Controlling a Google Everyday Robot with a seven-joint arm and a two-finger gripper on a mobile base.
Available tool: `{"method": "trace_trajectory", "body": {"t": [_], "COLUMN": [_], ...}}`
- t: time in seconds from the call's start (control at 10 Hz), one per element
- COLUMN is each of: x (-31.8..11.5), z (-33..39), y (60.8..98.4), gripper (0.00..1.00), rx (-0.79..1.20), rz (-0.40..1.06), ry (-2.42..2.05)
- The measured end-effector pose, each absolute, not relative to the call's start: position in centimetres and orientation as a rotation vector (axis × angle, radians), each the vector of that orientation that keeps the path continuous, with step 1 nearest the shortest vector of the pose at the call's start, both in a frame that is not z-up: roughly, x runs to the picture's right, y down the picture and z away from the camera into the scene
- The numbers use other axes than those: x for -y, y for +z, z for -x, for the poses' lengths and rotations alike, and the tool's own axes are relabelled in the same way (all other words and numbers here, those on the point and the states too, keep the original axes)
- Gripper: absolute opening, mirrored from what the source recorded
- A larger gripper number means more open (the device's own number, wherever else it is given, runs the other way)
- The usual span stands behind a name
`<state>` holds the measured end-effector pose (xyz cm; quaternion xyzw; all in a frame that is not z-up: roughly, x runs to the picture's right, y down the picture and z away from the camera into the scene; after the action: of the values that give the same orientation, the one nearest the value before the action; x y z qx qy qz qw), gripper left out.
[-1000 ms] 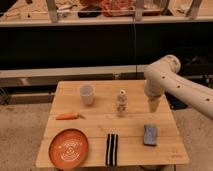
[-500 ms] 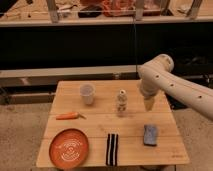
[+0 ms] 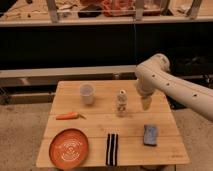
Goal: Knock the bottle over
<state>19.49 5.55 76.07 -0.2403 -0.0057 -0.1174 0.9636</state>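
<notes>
Standing upright, the slim clear bottle (image 3: 121,102) has the seemingly parted pincer (image 3: 146,103) just beside it.

worktop (image 3: 100,125): light wood, planked, smooth, soft sheen
bottle (image 3: 121,102): clear plastic, slightly glossy; pale cap, light label band
cup (image 3: 87,93): white, plain, matt; plastic or paper, cannot tell
carrot (image 3: 67,116): orange, smooth, dull
plate (image 3: 69,148): orange, plastic look, glossy, fine ringed ridges
striped cloth (image 3: 112,149): black-and-white fabric, soft, matt
sponge (image 3: 150,135): blue-grey, rough, matt
arm (image 3: 170,87): off-white moulded casing, smooth, faint gloss
tool (image 3: 146,103): pale beige, matt; just right of the bottle, above the worktop
floor (image 3: 20,135): grey, speckled, rough
</notes>
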Motion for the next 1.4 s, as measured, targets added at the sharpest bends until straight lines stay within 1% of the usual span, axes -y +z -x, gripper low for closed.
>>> {"method": "trace_trajectory", "body": {"t": [1.4], "x": [-5.6], "z": [-17.9], "y": [77.1], "gripper": [0.80], "rx": [0.032], "rz": [0.492], "ry": [-0.272]}}
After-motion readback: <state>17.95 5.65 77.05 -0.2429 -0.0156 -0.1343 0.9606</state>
